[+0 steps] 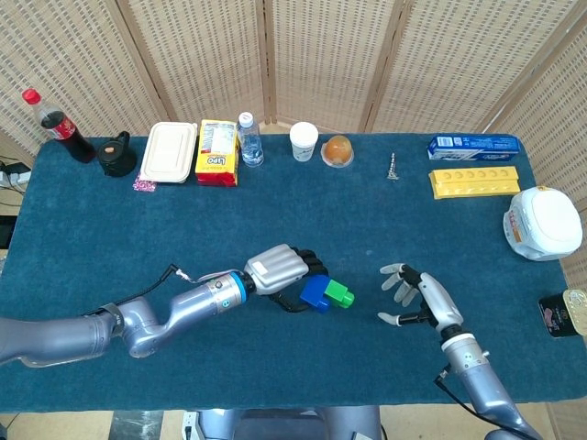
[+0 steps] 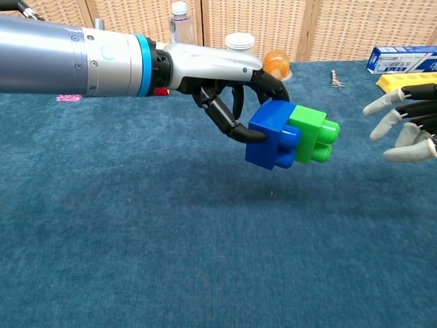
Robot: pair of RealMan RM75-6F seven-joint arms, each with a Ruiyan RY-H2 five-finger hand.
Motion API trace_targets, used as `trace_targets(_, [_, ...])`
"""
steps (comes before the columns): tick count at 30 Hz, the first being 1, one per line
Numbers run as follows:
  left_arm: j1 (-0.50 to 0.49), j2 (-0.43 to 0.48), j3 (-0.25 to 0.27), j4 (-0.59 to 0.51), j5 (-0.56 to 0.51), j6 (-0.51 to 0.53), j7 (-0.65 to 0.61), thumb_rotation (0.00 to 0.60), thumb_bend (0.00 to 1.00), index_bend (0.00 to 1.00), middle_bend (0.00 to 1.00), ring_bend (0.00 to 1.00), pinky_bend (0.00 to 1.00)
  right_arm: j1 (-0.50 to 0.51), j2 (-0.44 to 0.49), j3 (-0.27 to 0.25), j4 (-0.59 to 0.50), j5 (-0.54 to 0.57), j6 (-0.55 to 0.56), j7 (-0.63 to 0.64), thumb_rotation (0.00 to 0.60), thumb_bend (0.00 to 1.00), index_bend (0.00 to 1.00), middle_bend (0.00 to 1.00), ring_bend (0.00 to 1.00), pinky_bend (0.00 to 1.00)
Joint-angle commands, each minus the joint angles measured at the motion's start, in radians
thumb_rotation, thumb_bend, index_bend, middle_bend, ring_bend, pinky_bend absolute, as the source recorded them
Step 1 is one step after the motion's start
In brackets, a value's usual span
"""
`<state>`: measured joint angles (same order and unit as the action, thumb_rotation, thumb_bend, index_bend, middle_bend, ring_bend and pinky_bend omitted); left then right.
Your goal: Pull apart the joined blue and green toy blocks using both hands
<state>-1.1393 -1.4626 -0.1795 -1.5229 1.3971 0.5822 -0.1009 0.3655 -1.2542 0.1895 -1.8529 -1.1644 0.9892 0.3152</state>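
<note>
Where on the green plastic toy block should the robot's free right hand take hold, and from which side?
Grip the green plastic toy block across its exposed studded end, coming from the robot's right: that end faces the open right hand, while the left hand holds only the blue plastic toy block.

Only clear text: "LiPO" in red letters on the yellow rectangular snack box (image 1: 217,152) at the table's far edge, with smaller print above it too small to read. Long blue-and-white cardboard box (image 1: 473,144) at far right carries white lettering, illegible in both views. Cola bottle with red cap (image 1: 61,126) shows a label, unreadable. Dark packet (image 1: 557,316) at right edge: print too blurred.
</note>
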Motion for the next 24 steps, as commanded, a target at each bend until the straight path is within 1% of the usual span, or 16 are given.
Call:
trace_targets(1, [-0.004, -0.003, 0.001, 0.003, -0.001, -0.002, -0.008, 0.367, 0.43, 0.49, 0.29, 0.21, 0.38, 0.008, -0.011, 0.006, 0.005, 0.004, -0.004, 0.007, 0.600, 0.08, 0.26, 0.41, 0.52, 0.51])
trace_targets(14, [-0.034, -0.040, -0.002, 0.030, -0.015, -0.010, -0.021, 0.367, 0.43, 0.49, 0.29, 0.21, 0.38, 0.038, -0.050, 0.030, 0.021, 0.034, -0.016, 0.026, 0.600, 0.08, 0.29, 0.42, 0.53, 0.52])
trace_targets(15, [-0.037, -0.042, -0.002, 0.033, -0.017, -0.009, -0.015, 0.373, 0.43, 0.49, 0.29, 0.21, 0.38, 0.040, -0.052, 0.030, 0.022, 0.035, -0.017, 0.026, 0.600, 0.08, 0.29, 0.42, 0.53, 0.52])
trace_targets(18, [-0.043, -0.050, -0.001, 0.043, -0.022, -0.002, 0.014, 0.364, 0.43, 0.49, 0.29, 0.21, 0.38, 0.042, -0.055, 0.031, 0.022, 0.038, -0.015, 0.024, 0.600, 0.08, 0.29, 0.42, 0.54, 0.52])
trace_targets(24, [-0.051, -0.061, -0.009, 0.051, -0.067, 0.002, 0.063, 0.370, 0.43, 0.49, 0.29, 0.21, 0.38, 0.042, -0.055, 0.030, 0.020, 0.037, -0.014, 0.032, 0.600, 0.09, 0.30, 0.43, 0.54, 0.52])
